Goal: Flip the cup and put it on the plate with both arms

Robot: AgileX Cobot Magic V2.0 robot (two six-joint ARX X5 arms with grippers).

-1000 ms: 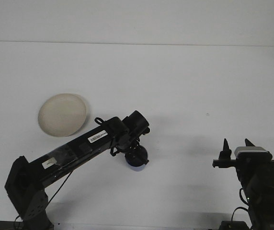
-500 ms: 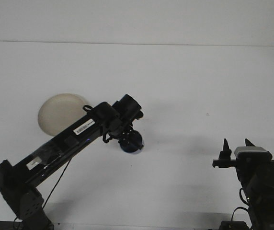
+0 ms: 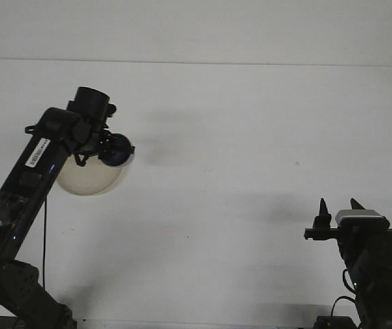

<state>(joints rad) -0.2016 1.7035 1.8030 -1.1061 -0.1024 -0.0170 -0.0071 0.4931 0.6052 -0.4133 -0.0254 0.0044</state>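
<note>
Cup (image 3: 117, 151) hangs over the right edge of the cream plate (image 3: 86, 179), far left on the white table (image 3: 251, 137), clamped in our left gripper (image 3: 107, 147). We judge it light, rigid and somewhat slippery, best held by the rim. It looks small, dark blue, glossy. Our right gripper (image 3: 338, 208) rests near right, fingers parted, holding nothing.
</note>
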